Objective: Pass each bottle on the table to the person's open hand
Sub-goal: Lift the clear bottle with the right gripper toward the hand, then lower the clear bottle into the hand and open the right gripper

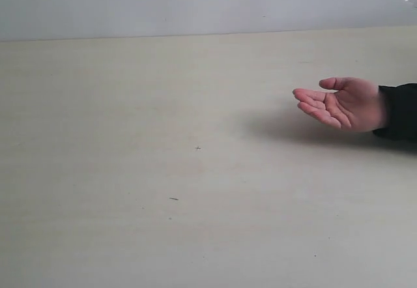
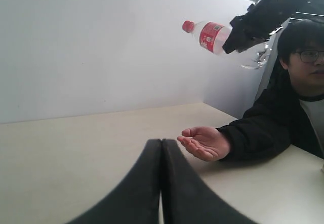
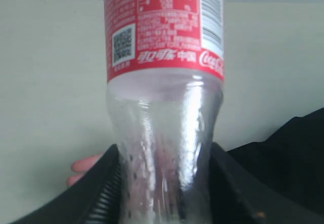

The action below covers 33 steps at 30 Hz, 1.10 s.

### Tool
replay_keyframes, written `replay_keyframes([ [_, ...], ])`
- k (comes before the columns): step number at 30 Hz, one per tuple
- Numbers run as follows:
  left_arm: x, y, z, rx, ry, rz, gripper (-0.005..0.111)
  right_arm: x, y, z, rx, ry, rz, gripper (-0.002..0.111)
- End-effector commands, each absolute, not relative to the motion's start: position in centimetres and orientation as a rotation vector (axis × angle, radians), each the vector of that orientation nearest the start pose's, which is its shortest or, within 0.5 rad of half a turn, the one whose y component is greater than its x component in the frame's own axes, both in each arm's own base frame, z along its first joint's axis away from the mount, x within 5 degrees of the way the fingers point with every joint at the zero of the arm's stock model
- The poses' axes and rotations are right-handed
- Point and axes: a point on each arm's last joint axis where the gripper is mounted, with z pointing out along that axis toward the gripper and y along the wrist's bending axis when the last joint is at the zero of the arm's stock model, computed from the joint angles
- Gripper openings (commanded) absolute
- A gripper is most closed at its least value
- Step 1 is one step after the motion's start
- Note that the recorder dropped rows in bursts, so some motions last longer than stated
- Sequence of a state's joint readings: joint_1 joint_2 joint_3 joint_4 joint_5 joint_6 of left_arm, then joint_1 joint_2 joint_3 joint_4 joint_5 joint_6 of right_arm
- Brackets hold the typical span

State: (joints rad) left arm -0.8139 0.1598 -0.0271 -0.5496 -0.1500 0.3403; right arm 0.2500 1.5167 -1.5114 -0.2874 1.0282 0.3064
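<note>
A clear bottle (image 3: 164, 82) with a red label and red cap is clamped at its lower body in my right gripper (image 3: 164, 183), held high in the air above the person's open hand (image 1: 342, 102). In the left wrist view that bottle (image 2: 208, 35) lies nearly level in the right gripper (image 2: 243, 31), cap pointing away from the person. The hand rests palm up just over the table (image 1: 163, 171) at the right, a black cuff behind it. My left gripper (image 2: 161, 148) is shut with nothing in it, well above the table and short of the hand (image 2: 205, 142). No gripper appears in the exterior view.
The person (image 2: 298, 102) in a black jacket and glasses sits at the table's right side. A plain pale wall (image 1: 195, 1) runs behind the table's far edge. A few tiny dark specks (image 1: 173, 199) dot the tabletop.
</note>
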Motion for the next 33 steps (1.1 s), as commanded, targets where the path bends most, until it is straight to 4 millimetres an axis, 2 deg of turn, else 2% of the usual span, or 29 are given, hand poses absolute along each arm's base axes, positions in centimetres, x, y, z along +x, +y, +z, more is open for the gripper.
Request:
replay_keyframes([
  [1, 5.2, -4.5, 22.3, 0.393, 1.485, -0.765, 0.000, 28.0, 5.1, 39.3, -0.066, 2.384, -0.082, 0.000],
  [5, 5.2, -4.5, 22.3, 0.393, 1.485, -0.765, 0.000, 25.7, 5.0, 38.2, -0.080, 2.280, 0.015, 0.000],
  [11, 5.2, -4.5, 22.3, 0.393, 1.485, -0.765, 0.000, 24.8, 5.0, 34.5, -0.100, 2.309, 0.029, 0.000],
  [18, 5.2, -4.5, 22.3, 0.393, 1.485, -0.765, 0.000, 26.1, 5.4, 30.9, -0.082, 2.380, 0.041, 0.000],
  [28, 5.2, -4.5, 22.3, 0.393, 1.485, -0.765, 0.000, 29.5, 6.4, 25.1, -0.066, 2.556, 0.025, 0.000],
  [33, 5.2, -4.5, 22.3, 0.393, 1.485, -0.765, 0.000, 30.2, 6.6, 23.4, -0.071, 2.609, 0.013, 0.000],
])
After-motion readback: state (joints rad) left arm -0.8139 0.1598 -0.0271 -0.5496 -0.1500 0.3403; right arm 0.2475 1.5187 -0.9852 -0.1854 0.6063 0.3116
